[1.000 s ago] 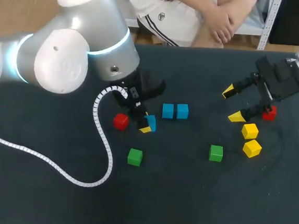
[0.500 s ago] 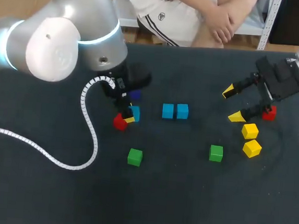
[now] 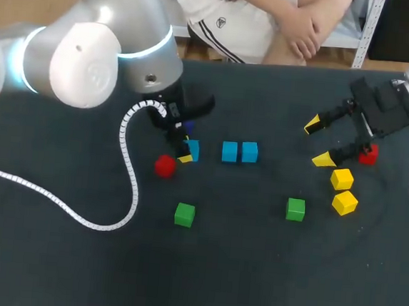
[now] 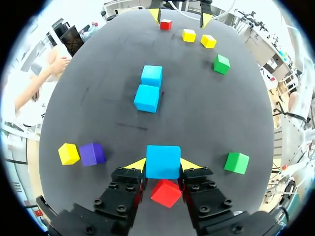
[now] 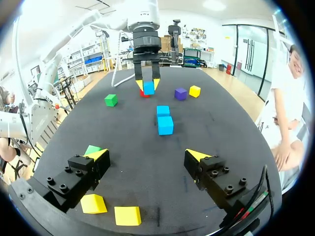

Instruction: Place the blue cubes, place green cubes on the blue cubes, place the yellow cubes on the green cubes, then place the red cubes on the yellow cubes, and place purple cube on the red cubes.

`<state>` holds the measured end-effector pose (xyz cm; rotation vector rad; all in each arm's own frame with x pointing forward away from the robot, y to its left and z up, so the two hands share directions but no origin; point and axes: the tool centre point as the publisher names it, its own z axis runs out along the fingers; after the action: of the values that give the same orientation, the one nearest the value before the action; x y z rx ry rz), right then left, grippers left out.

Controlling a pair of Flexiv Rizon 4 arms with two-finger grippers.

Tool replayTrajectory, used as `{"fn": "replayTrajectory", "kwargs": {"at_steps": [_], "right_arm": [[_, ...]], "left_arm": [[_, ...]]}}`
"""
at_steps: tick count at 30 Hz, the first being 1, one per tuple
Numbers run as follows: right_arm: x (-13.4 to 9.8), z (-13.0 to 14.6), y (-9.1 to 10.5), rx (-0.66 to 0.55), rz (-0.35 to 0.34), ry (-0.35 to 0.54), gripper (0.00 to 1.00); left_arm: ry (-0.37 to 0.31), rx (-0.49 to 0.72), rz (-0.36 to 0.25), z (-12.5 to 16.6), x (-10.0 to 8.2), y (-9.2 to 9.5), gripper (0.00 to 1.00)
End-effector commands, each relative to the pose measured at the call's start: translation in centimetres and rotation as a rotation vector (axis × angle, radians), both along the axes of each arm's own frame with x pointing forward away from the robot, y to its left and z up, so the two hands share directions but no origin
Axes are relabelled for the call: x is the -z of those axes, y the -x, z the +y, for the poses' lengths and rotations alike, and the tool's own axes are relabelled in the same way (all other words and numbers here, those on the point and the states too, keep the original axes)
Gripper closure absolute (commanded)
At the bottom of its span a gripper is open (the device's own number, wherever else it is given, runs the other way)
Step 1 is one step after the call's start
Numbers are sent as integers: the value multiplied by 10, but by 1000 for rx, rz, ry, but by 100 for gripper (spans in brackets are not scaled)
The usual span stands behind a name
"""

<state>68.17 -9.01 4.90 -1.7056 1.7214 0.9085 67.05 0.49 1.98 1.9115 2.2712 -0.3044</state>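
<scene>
My left gripper [image 3: 188, 152] is shut on a blue cube [image 3: 192, 150], also seen between its yellow tips as the blue cube [image 4: 163, 161]. A pair of blue cubes [image 3: 240, 152] lies side by side a short way to its right. A red cube [image 3: 165, 165] lies just beside and under the left gripper. Green cubes [image 3: 184, 214] [image 3: 295, 209] lie nearer the front. Two yellow cubes [image 3: 342, 179] [image 3: 345, 202] and a second red cube [image 3: 368, 155] lie by my right gripper [image 3: 318, 142], which is open and holds nothing.
A purple cube [image 4: 92, 154] and a third yellow cube [image 4: 68, 154] lie together beside the left gripper, mostly hidden by the arm in the head view. The left arm's white cable [image 3: 126, 189] trails over the table's left half.
The left gripper carried the blue cube leftward and farther back, close to the red cube, then came slightly back to the right. The right arm kept still.
</scene>
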Motion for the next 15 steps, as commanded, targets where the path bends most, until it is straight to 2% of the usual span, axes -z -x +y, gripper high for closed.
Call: {"fn": "replayTrajectory", "kwargs": {"at_steps": [1,15], "right_arm": [[0,0,0,0,-2,-2,0],[0,0,0,0,-2,-2,0]], "left_arm": [[2,31,21,-11,6,-11,100],[34,19,38,-20,17,-17,100]]}}
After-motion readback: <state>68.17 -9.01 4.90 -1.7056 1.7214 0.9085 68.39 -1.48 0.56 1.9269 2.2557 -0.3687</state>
